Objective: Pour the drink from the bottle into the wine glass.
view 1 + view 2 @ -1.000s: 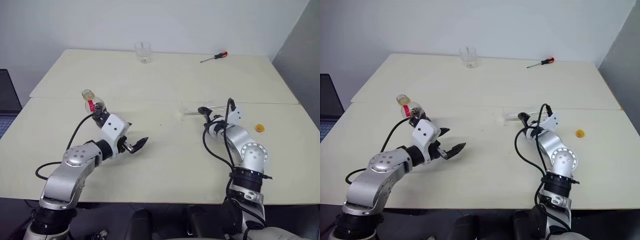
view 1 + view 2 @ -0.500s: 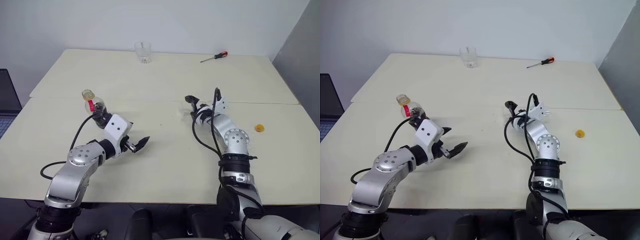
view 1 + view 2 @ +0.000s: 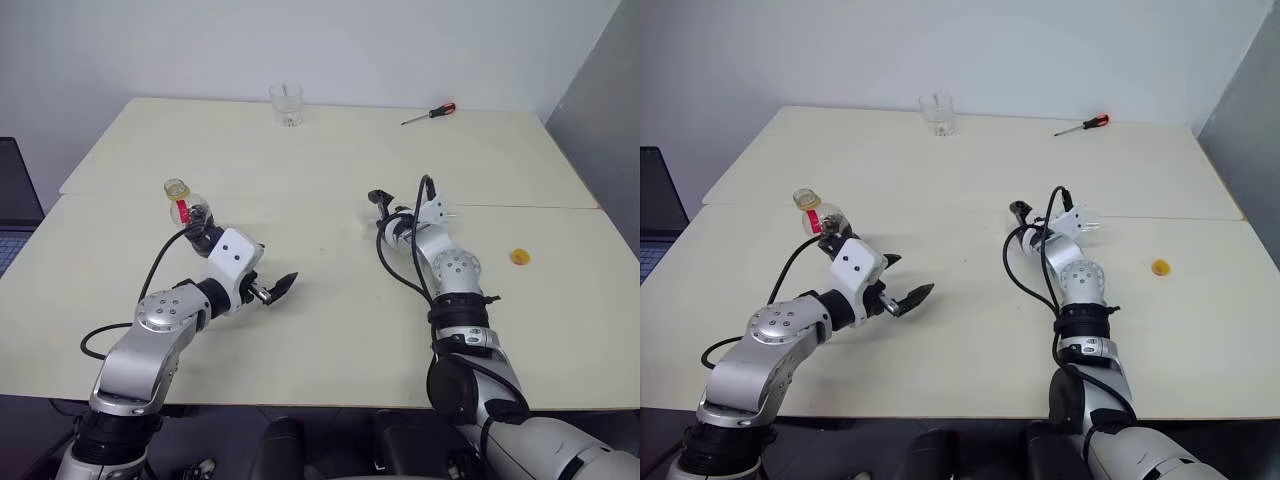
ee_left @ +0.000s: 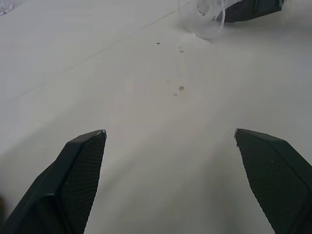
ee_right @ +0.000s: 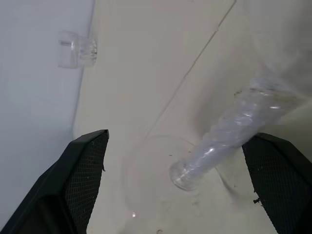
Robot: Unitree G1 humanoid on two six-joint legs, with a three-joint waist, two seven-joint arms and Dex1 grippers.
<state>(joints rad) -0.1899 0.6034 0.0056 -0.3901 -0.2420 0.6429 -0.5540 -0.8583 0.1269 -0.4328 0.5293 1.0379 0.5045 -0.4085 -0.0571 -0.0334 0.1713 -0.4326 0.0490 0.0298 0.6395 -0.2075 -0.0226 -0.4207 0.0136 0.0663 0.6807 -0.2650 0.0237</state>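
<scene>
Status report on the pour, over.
Left gripper open, near bottle. Right gripper open around wine glass, lying down, ungripped. Bottle upright, drink inside. Tumbler, screwdriver far back.

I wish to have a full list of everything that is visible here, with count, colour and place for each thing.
table: two, cream, joined along a seam
bottle: one, clear with red label, left side, beside the left arm
wine glass: one, clear, seemingly lying on its side between the right claw's fingers
tumbler: one, clear, far edge
screwdriver: one, red handle, far right
small round thing: one, yellow, right side
drops: a few, brown, table middle
dark object: one, left edge
left claw: black, open, above bare table
right claw: black, open
</scene>
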